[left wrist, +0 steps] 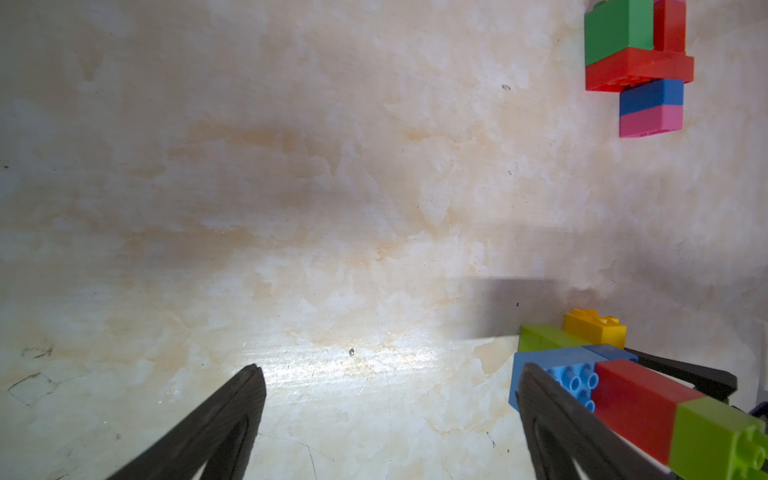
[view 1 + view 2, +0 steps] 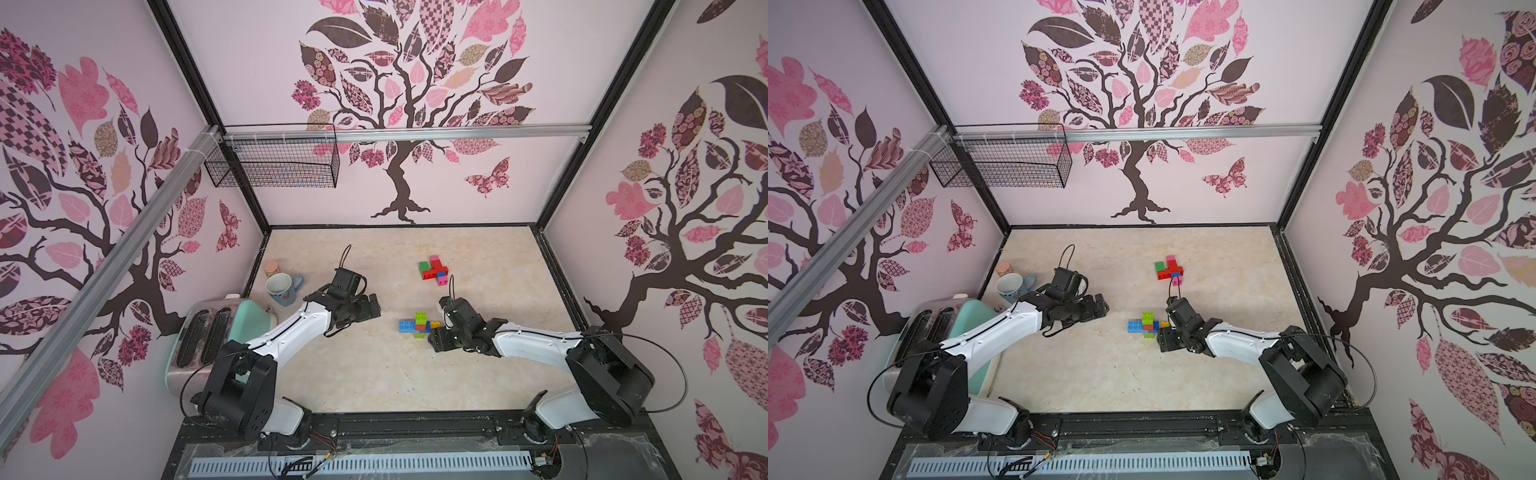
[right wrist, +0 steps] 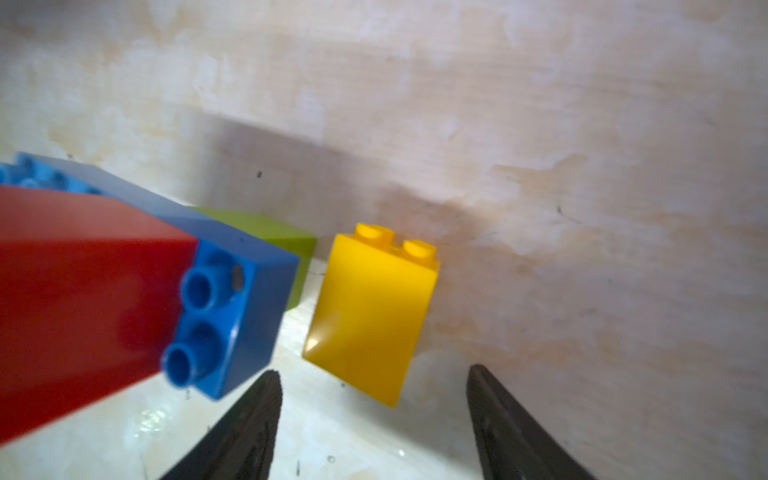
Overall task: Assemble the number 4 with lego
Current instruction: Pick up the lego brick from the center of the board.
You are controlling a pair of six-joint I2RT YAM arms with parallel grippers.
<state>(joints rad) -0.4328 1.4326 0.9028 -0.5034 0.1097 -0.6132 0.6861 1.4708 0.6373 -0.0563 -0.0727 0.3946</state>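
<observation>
The lego lies in two groups on the table. The near group [image 2: 417,326] joins blue, lime and red bricks, with a loose yellow brick [image 3: 370,316] lying on its side just right of it. The far group [image 2: 434,268] has green, red, pink and blue bricks. My right gripper [image 3: 374,376] is open, and the yellow brick sits just beyond its fingertips, untouched. My left gripper [image 1: 390,374] stands wide open over bare table, left of the near group [image 1: 623,395]; nothing is between its fingers. Both top views show the arms flanking the near group [image 2: 1144,326].
A blue-rimmed mug [image 2: 282,289], a small pinkish cup [image 2: 271,269] and a teal toaster [image 2: 249,320] crowd the left edge. A wire basket [image 2: 274,162] hangs on the back rail. Walls close in three sides.
</observation>
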